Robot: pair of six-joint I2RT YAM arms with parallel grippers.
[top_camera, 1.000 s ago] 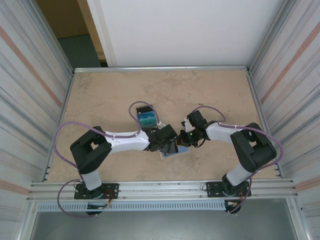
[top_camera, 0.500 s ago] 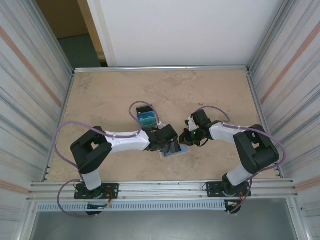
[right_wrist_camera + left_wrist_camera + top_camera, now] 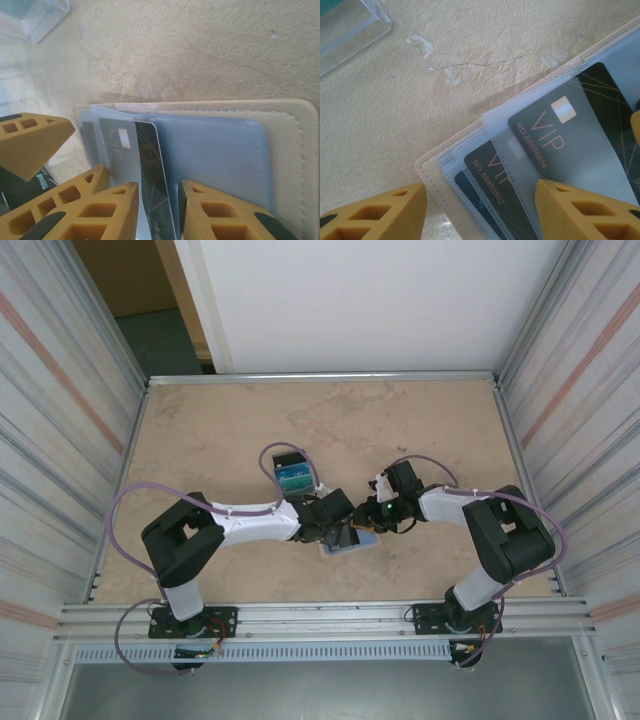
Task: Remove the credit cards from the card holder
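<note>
1. Right wrist view: the right gripper hovers with its yellow fingers a narrow gap apart, clamped on nothing. One thin black plastic credit card with gold lines lies flat beneath that gap.
2. The left gripper stands wide open, straddling a corner of the holder and gripping nothing.
3. The flat beige stitched card holder lies open on the speckled tan table, between both grippers. Its credit cards are tucked in clear sleeves.
4. Handling, as I judge it: the cards are light, stiff and slick and lie flush, so pinch an exposed short edge and slide it along the sleeve. The soft holder will likely drag unless pinned.
5. Count: one holder. At least three cards show, and more may hide underneath. One clear plastic box sits apart from the holder.
</note>
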